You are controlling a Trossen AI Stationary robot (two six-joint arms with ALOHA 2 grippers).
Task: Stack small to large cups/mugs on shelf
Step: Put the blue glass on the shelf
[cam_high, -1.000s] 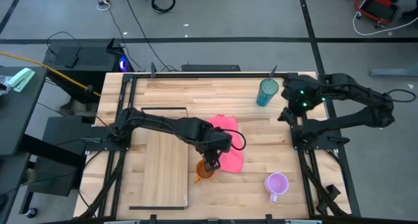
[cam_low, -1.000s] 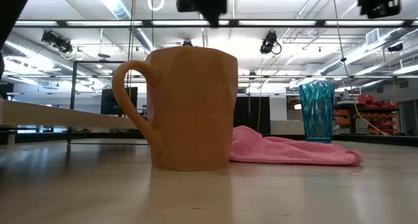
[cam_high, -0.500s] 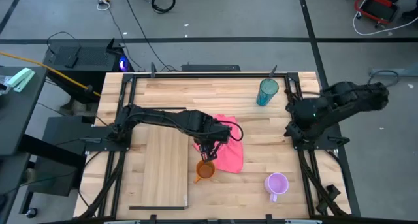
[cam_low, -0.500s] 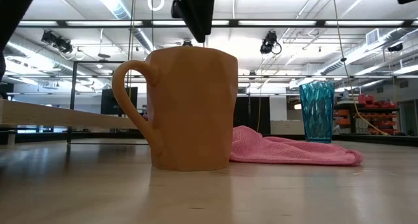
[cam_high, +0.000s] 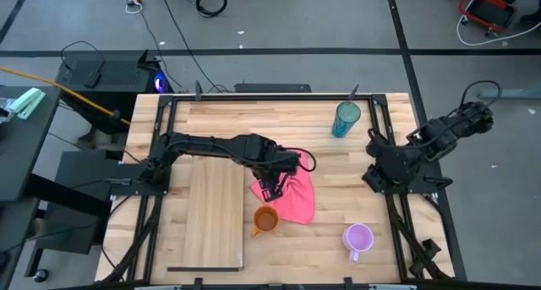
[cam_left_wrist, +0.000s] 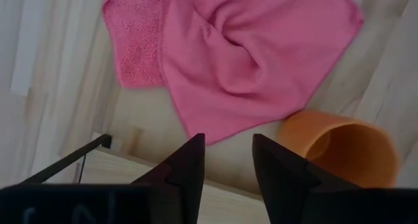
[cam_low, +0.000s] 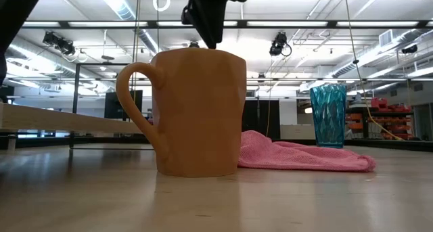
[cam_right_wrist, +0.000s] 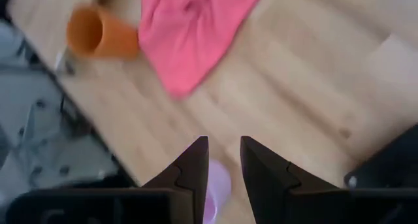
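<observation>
While the left gripper point(cam_high: 271, 191) hangs over the pink cloth point(cam_high: 292, 188) with jaws slightly apart and empty, the orange mug point(cam_high: 266, 221) stands upright on the tabletop point(cam_high: 338, 180) beside the shelf point(cam_high: 211, 212), and the right gripper point(cam_high: 372, 173), jaws narrowly parted, moves quickly along the tabletop's right edge.

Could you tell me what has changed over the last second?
The left gripper drew back from above the orange mug to over the pink cloth, holding nothing. The right arm swung along the table's right edge. Mugs, tumbler, cloth and shelf stayed put.
</observation>
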